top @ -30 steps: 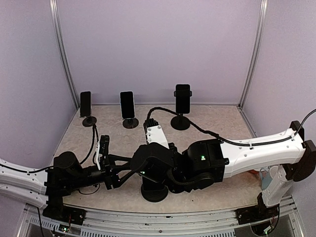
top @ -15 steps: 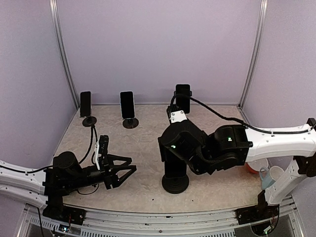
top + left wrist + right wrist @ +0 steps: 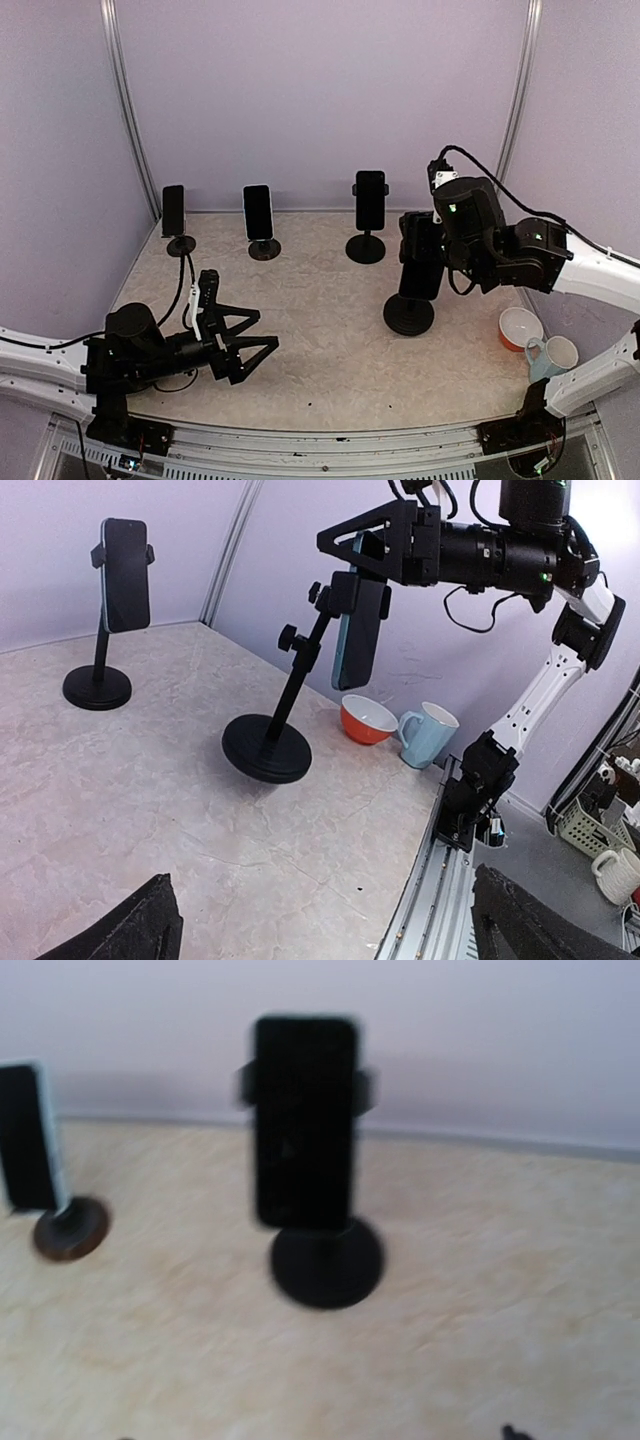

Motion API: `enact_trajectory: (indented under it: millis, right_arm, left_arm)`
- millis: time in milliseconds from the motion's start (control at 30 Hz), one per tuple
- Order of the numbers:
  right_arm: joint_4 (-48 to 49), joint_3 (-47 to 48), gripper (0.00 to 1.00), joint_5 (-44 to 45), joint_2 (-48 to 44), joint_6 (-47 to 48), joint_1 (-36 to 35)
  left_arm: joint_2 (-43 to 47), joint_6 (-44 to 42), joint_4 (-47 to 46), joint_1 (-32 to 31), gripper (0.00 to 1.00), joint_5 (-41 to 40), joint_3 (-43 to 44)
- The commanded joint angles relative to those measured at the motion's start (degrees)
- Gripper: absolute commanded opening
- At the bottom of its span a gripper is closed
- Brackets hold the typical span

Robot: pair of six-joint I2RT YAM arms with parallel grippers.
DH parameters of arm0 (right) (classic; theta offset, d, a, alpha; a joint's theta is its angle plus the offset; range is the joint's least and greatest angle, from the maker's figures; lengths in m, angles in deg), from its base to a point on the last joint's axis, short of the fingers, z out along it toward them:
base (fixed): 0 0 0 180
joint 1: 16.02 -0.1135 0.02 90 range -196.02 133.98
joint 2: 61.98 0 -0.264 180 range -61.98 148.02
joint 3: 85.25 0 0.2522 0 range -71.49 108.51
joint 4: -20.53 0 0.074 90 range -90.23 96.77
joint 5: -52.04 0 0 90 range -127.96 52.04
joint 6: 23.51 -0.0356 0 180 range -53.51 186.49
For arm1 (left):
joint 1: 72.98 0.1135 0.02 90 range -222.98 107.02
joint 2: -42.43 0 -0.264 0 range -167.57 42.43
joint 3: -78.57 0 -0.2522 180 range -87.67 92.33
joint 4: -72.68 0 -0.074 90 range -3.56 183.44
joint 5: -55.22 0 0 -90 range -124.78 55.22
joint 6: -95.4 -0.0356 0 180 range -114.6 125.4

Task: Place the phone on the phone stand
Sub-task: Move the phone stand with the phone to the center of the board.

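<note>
Top external view: right gripper sits over the right half of the beige marbled table. Its fingers are closed on the top end of the black smartphone with pale blue edge. The phone stands upright, screen side dark, and sits in the clamp of the black phone stand with round base.

Left wrist view shows it better. The phone is held in the stand's clamp, and the gripper pinches its upper end from the side. The stand's stem leans. The base is tilted and clear of the table as the gripper carries the stand.

Left gripper is low at the near left, jaws spread wide with nothing between them. It is well apart from the stand. Its black fingers show only at the bottom corners of the left wrist view.

An orange bowl and a light blue mug sit near right of the stand, just beside each other at the table's right edge.

Along the far edge are three more black phones on small stands: left, middle and right. All are upright.

Right wrist view is blurred. It shows the far right phone on its stand and the middle one to its left, nothing else clear.
</note>
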Motion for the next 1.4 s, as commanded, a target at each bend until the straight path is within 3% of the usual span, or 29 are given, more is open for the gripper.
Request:
enact_trajectory:
  millis: [0, 833, 1367]
  right_arm:
    - [9.1, 0.1, 0.46, -2.7, -3.9, 6.3, 5.8]
    - [14.0, 7.8, 0.45, -32.7, 7.2, 15.8, 41.4]
    - [19.1, 19.0, 0.44, -34.6, 17.2, 20.0, 47.9]
  left_arm:
    - [0.1, -0.9, 1.2, 0.1, 0.99, -0.7, 2.3]
    - [2.7, -0.9, 5.2, 0.6, 0.99, -1.2, 2.7]
    - [3.4, -0.3, 4.7, 1.0, 0.99, -0.8, 1.7]
